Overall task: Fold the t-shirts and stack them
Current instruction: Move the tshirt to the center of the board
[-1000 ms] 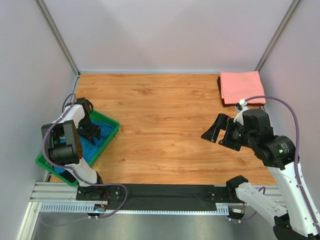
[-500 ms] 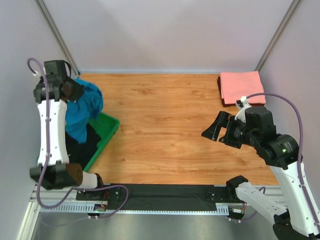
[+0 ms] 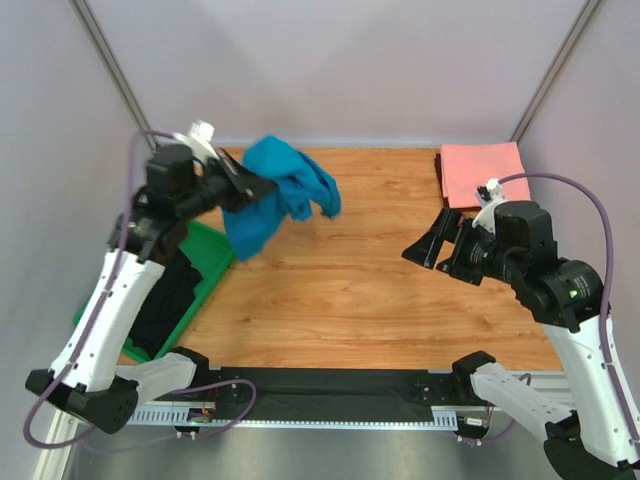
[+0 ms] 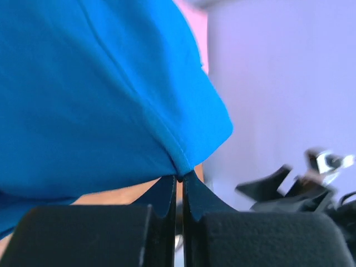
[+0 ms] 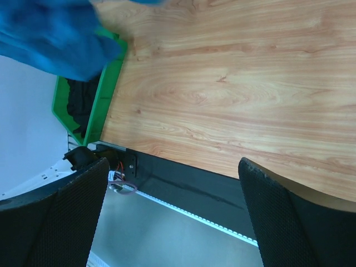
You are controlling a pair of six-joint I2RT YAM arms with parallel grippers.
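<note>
Your left gripper [image 3: 262, 186] was down in the green bin [image 3: 212, 258] 1 second ago; now it is raised over the far-left part of the table [image 3: 350, 300], jaws pressed together on a fold of the teal-blue t-shirt [image 3: 290, 185], which hangs bunched in the air. I judge it must next be spread flat. The salmon-pink t-shirt [image 3: 483, 172] lies folded in the far-right corner. Your right gripper [image 3: 428, 250] stays spread wide, empty. No label or writing is readable.
</note>
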